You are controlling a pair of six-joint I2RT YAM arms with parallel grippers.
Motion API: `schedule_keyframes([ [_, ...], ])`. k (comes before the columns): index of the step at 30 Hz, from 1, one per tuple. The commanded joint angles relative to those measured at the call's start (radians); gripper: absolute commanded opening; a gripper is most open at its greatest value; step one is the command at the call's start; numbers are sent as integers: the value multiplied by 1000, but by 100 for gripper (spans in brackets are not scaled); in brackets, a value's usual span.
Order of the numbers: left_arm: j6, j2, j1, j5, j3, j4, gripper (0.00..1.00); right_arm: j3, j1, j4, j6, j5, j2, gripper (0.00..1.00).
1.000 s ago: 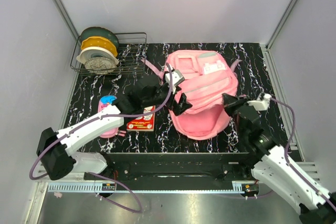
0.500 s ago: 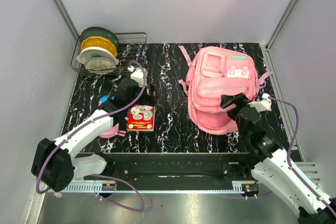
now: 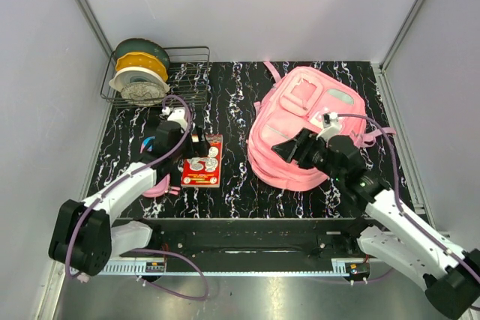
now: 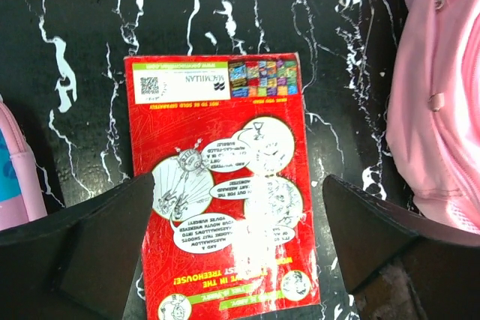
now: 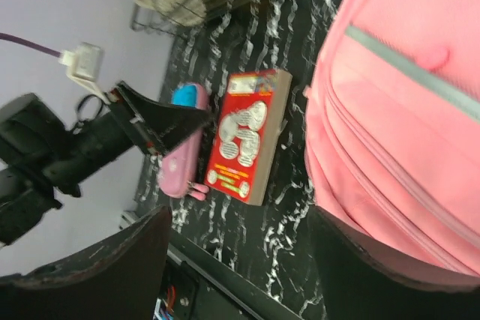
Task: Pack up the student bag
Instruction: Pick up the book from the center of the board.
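Well, furthest left my left gripper hangs spread wide and empty over a red book. Its upside-down cover reads "MACMILLAN" and "TREEHOUSE!". Right of it, the student bag lies front-up on the table. My right gripper hovers by the bag's near-left edge, jaws wide apart, gripping nothing.

We list one black marbled table: red book under left gripper, pencil case beside it, student bag under right gripper, wire rack beyond the left.
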Motion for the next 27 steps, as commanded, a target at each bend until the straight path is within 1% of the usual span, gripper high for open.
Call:
schedule_keyframes([
  [1, -22, 14, 44, 82, -29, 75, 99, -1, 11, 29, 18, -25, 81, 78],
  [3, -19, 23, 50, 96, -32, 76, 99, -37, 11, 55, 32, -2, 35, 79],
  [4, -18, 26, 53, 93, -37, 76, 99, -55, 11, 102, 52, 6, 21, 80],
  [6, -19, 32, 59, 99, -55, 101, 99, -49, 9, 136, 38, -14, 44, 80],
  [7, -22, 38, 65, 104, -58, 115, 99, -26, 11, 120, 11, -35, 74, 81],
  [8, -25, 44, 68, 110, -60, 118, 99, 32, 14, 117, -3, -89, 117, 81],
  [9, -33, 59, 67, 117, -64, 121, 99, 57, 21, 117, -14, -117, 209, 81],
  [11, -45, 73, 68, 128, -72, 141, 99, 104, 41, 130, -22, -146, 335, 81],
  [12, -47, 83, 70, 130, -75, 142, 99, 110, 72, 150, -28, -140, 367, 81],
  [14, -52, 86, 72, 118, -83, 144, 99, 136, 89, 189, -31, -128, 453, 80],
  [16, -55, 77, 78, 102, -90, 130, 99, 152, 115, 227, -28, -135, 504, 79],
  [20, -75, 43, 84, 52, -120, 127, 99, 196, 135, 280, 17, -122, 650, 76],
  [21, -76, 43, 88, 52, -129, 129, 99, 202, 139, 310, 20, -129, 671, 76],
  [26, -87, 58, 95, 59, -159, 152, 99, 288, 169, 336, 27, -145, 823, 73],
  [27, -88, 70, 101, 73, -169, 167, 99, 296, 170, 353, 40, -143, 845, 70],
])
